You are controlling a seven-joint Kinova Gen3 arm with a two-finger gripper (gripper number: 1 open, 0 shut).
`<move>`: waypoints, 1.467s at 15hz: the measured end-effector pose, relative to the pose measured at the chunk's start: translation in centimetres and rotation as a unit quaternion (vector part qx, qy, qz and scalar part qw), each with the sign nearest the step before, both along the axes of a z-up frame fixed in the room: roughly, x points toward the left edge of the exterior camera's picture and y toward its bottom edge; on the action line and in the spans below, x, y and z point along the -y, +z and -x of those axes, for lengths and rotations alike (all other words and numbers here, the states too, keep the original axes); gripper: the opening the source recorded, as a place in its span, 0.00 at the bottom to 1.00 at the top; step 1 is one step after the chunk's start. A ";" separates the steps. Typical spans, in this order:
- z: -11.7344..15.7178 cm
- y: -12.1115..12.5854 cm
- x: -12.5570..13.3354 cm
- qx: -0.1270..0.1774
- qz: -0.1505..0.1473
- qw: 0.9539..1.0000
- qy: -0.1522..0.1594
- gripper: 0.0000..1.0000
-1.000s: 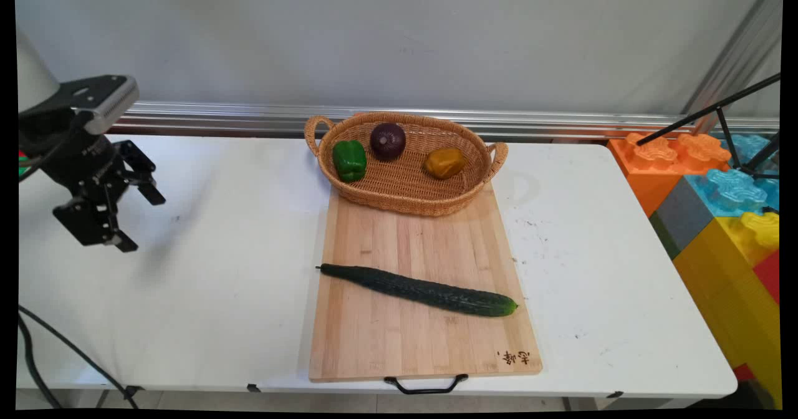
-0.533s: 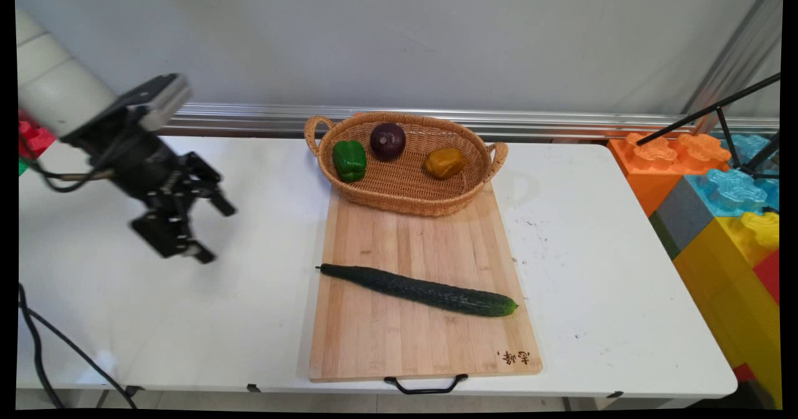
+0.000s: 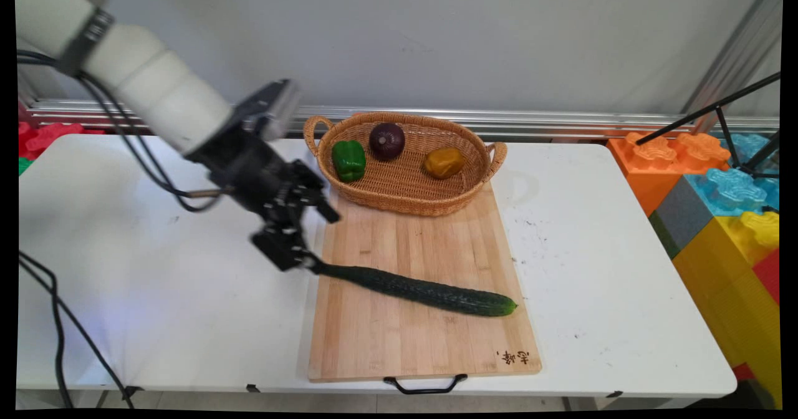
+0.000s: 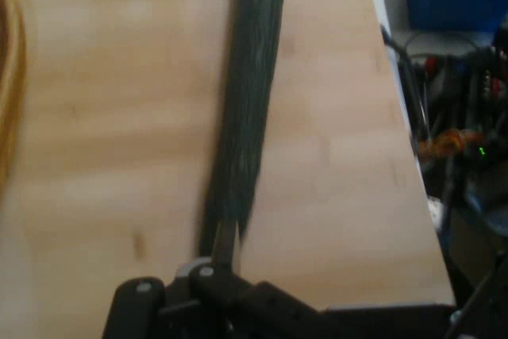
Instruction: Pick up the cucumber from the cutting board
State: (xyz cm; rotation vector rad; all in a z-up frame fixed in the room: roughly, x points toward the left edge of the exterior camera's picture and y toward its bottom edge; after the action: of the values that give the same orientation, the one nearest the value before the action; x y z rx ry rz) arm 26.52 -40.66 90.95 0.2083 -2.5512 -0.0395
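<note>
My black gripper (image 3: 321, 239) hangs open at the left edge of the wooden cutting board (image 3: 430, 244), with nothing between its fingers. Its lower finger (image 3: 293, 255) is right by the stem end of a long dark green cucumber (image 3: 424, 290), which lies slantwise across the board. Whether the finger touches the cucumber I cannot tell. In the hand view the cucumber (image 4: 250, 101) runs straight up from the linkage over the pale board (image 4: 119, 117).
A wicker basket (image 3: 405, 197) stands on the board's far end, holding a green pepper (image 3: 348, 159), a dark purple onion (image 3: 386, 141) and a brownish-yellow vegetable (image 3: 444, 163). Big coloured toy blocks (image 3: 717, 188) stand at the table's right end. Black cables (image 3: 56, 325) hang at the left.
The arm has swung rightward from the table's left side, carrying the open gripper to the cucumber's stem end. Nothing on the board or in the basket has moved.
</note>
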 end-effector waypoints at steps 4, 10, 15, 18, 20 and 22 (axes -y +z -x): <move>4.9 -2.2 0.2 -0.003 0.053 0.998 -0.035 1.00; 8.1 -7.2 1.2 0.023 0.090 0.994 -0.054 1.00; 9.2 -10.4 2.0 0.045 0.101 0.992 -0.059 1.00; 9.9 -11.9 2.4 0.054 0.104 0.991 -0.060 1.00; 10.1 -12.4 2.5 0.057 0.105 0.991 -0.061 1.00; 10.4 -13.1 2.7 0.061 0.106 0.991 -0.062 1.00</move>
State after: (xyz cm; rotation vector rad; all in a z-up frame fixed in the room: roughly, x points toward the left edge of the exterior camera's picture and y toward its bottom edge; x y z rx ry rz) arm 16.10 -43.35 77.86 -0.0305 -2.6622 0.2027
